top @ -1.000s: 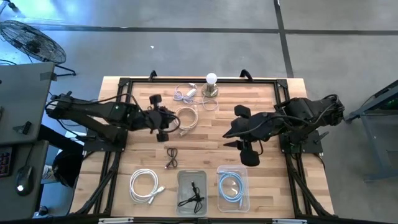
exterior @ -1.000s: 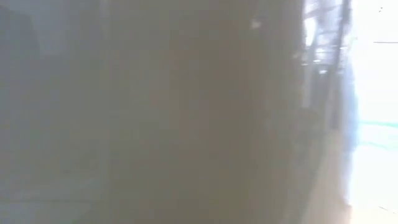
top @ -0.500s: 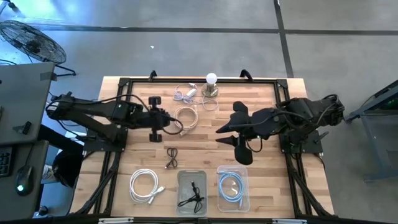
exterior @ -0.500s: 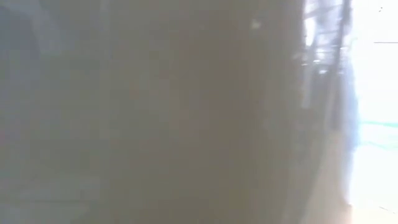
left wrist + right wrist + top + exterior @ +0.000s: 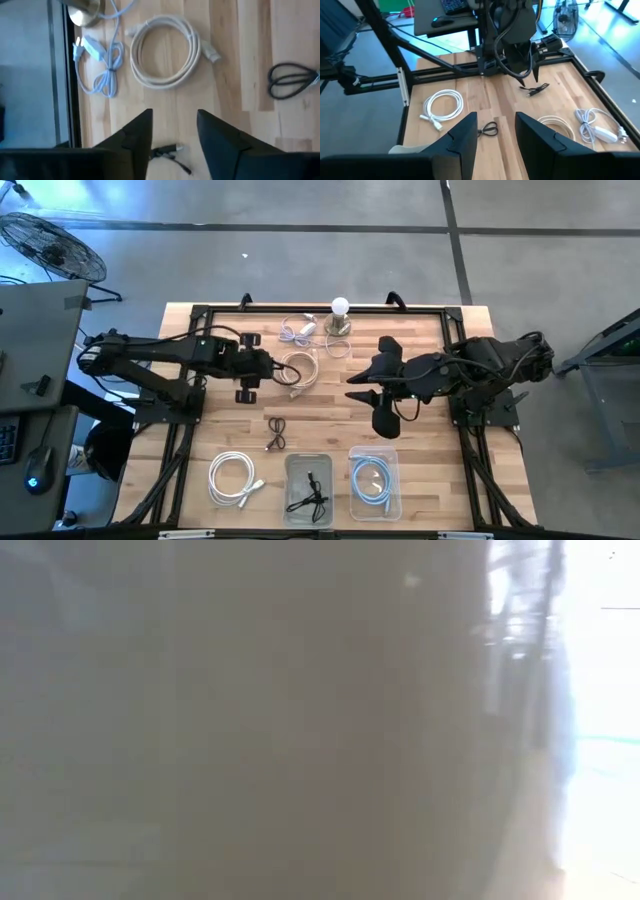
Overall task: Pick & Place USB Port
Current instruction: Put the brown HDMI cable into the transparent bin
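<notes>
1. Surface (image 5: pixel 440 430): pale wooden planks with visible seams and grain, edged by a black metal frame.
2. Left end effector (image 5: pixel 248 367) hangs over the left-centre of the surface, just beside the beige cable coil (image 5: pixel 301 370). In the left wrist view its two dark wedge-shaped fingers (image 5: pixel 137 132) stand apart with a short black lead on the wood showing between them; nothing is gripped.
3. Right end effector (image 5: pixel 380 385) hangs over the right-centre of the surface. In the right wrist view its fingers (image 5: pixel 465 132) are likewise parted and hold nothing.
4. The beige cable coil is a thick, smooth, round loop with a plug end sticking out; it lies flat on the wood.
5. Thin white cable (image 5: pixel 297 331) with a small oblong block lies bundled near the far edge, beside a lamp (image 5: pixel 340 318) with a round white bulb on a brass-coloured base.
6. Small black cable (image 5: pixel 276 431), a thin tied loop, lies mid-surface towards the near edge.
7. A short black lead with a plug (image 5: pixel 167 150) lies on the wood below the left fingers; too small to tell its connector type.
8. White cable coil (image 5: pixel 233 478) lies on the wood at the near left.
9. Two clear rectangular plastic bins at the near edge: one (image 5: pixel 308 485) holds a tangled black cable, the other (image 5: pixel 374 480) a light-blue coil.
10. Low view: a blurred grey-brown wash, nothing readable.
</notes>
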Motion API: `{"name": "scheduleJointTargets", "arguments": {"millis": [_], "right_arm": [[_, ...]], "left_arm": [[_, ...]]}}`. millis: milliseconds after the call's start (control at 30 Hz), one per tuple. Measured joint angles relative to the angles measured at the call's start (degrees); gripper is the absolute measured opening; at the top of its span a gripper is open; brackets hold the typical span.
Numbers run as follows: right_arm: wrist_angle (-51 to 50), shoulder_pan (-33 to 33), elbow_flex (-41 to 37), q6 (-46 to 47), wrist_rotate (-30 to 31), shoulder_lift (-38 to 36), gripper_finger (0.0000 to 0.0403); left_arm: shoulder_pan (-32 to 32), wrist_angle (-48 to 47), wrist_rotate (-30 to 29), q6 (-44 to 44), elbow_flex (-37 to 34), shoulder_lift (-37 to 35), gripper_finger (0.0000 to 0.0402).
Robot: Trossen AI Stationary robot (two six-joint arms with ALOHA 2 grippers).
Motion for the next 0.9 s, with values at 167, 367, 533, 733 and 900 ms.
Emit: {"name": "scheduleJointTargets", "arguments": {"millis": [167,367,533,733,900], "right_arm": [[0.0,0.0,0.0,0.0,2.2,0.0,0.0124],[0.0,0.0,0.0,-1.0,3.2,0.0,0.0124],[-0.8,0.0,0.0,-4.4,3.0,0.0,0.0124],[-2.7,-0.1,0.0,-10.1,3.0,0.0,0.0124],[-2.8,-1.3,0.0,-14.2,1.3,0.0,0.0124]], "left_arm": [[0.7,-2.0,-0.3,5.1,0.0,1.1,0.0174],[0.5,-1.1,-5.1,5.8,0.0,1.4,0.0162],[0.5,0.3,-7.4,5.6,0.0,1.5,0.016],[0.5,0.8,3.0,1.3,0.0,1.5,0.016],[0.5,4.3,5.7,0.4,0.0,1.5,0.016]]}}
